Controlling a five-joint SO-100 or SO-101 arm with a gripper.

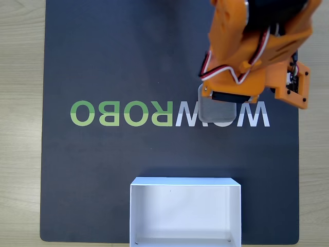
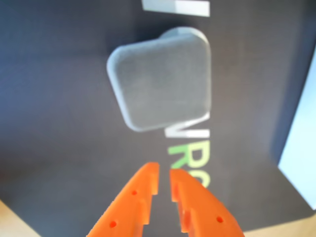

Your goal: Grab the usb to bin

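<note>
Approach step: orange gripper (image 2: 164, 177), fingers nearly closed and empty, hovers beside the flat grey square usb (image 2: 162, 79) mid-mat. Next: open, descend, grasp; white rectangular bin (image 1: 185, 213) waits at the mat's bottom edge.

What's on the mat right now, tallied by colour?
Grey: 1, the usb block
White: 1, the bin
Orange: 1, the gripper, fingers nearly closed, holding nothing
Total: 3, all on or above the dark mat

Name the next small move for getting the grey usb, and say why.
Probably open the fingers first: they stand almost closed, just a thin slit between them, short of the usb, which lies flat and free on the dark mat.
</note>
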